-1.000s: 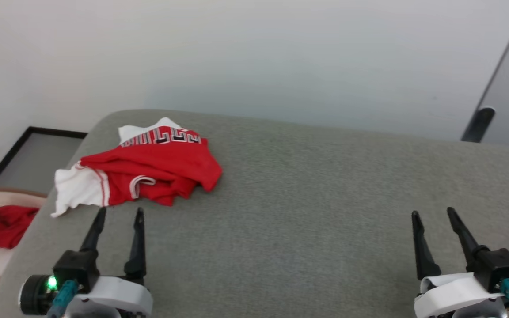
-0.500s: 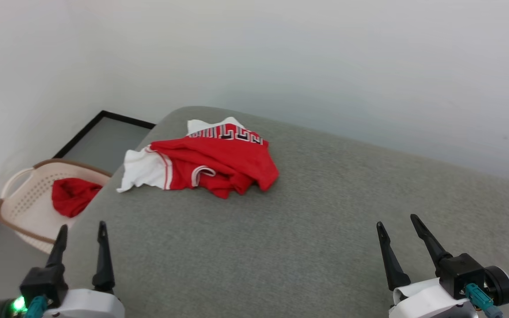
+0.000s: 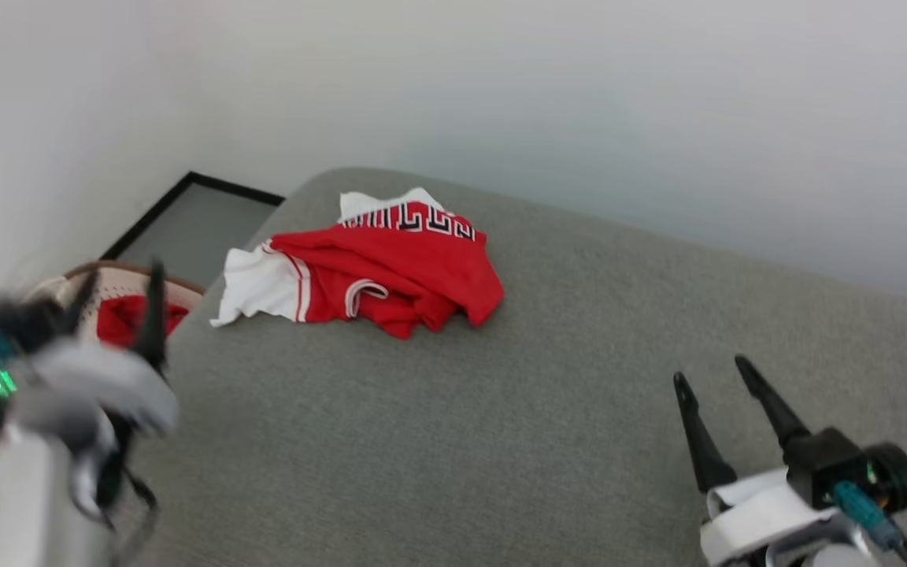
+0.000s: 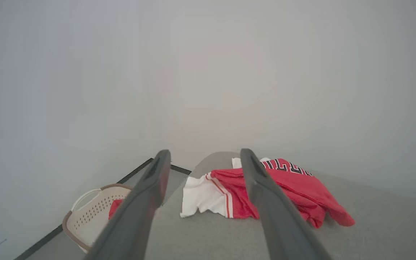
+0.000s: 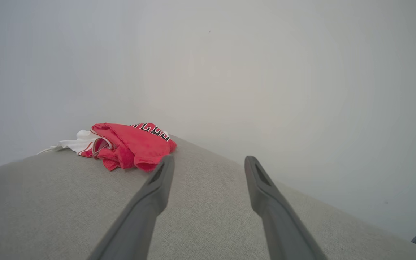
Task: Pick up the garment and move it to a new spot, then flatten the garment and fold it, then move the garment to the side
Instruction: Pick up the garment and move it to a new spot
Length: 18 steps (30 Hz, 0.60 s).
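Note:
The garment, a red jersey with a white sleeve and black white-outlined lettering, lies crumpled near the far left corner of the grey padded surface. My left gripper is blurred at the left, raised beside the surface's left edge, open and empty, well short of the garment. In the left wrist view its fingers frame the garment ahead, left gripper apart from it. My right gripper hovers open over the near right of the surface; from the right wrist, the garment lies far ahead left of the right gripper.
A cream laundry basket stands on the floor left of the surface, with a plain red cloth inside; basket also in the left wrist view. A pale wall runs behind. A black-edged floor strip lies at the corner.
The head camera has swung left, shifting the whole picture. My left arm has risen and moved, now blurred in front of the basket. The garment lies as before.

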Available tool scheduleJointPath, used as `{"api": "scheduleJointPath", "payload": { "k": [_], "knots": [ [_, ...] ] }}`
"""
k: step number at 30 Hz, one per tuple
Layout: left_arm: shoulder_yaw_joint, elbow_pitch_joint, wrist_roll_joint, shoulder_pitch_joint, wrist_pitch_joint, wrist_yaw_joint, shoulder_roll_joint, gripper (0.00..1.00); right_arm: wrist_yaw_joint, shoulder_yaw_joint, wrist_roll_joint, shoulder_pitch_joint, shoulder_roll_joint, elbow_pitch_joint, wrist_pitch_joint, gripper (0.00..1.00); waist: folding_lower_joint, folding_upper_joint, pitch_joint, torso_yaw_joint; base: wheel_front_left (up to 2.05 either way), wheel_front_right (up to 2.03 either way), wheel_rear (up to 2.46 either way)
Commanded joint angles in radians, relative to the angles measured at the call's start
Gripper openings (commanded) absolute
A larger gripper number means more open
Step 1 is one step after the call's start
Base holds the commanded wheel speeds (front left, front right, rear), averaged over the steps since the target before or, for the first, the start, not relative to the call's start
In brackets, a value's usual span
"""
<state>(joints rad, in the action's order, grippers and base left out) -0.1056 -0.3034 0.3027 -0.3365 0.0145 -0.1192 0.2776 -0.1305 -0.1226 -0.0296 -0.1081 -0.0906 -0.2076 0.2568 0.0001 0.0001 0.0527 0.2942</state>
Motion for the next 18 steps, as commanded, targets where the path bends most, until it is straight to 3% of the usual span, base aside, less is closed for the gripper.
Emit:
{"api": "scheduleJointPath", "payload": {
  "k": [1, 9, 18],
  "knots": [
    [0.012, -0.006, 0.039, -0.071, -0.055, -0.007, 0.029, 1.00, 0.000, -0.004, 0.008, -0.034, -0.014, 0.016, -0.003, 1.00, -0.0001, -0.0001, -0.094, -0.064, 0.00, 0.00, 0.00],
    [0.109, -0.148, 0.257, -0.417, -0.421, -0.011, 0.207, 1.00, 0.000, -0.003, 0.011, -0.093, -0.063, 0.088, -0.029, 1.00, -0.0001, -0.0001, -0.271, -0.136, 0.00, 0.00, 0.00],
    [0.244, -0.386, 0.350, -0.711, -0.729, -0.011, 0.270, 1.00, 0.000, -0.003, -0.001, -0.142, -0.104, 0.200, -0.062, 1.00, -0.0001, -0.0001, -0.451, -0.212, 0.00, 0.00, 0.00]
  ]
}}
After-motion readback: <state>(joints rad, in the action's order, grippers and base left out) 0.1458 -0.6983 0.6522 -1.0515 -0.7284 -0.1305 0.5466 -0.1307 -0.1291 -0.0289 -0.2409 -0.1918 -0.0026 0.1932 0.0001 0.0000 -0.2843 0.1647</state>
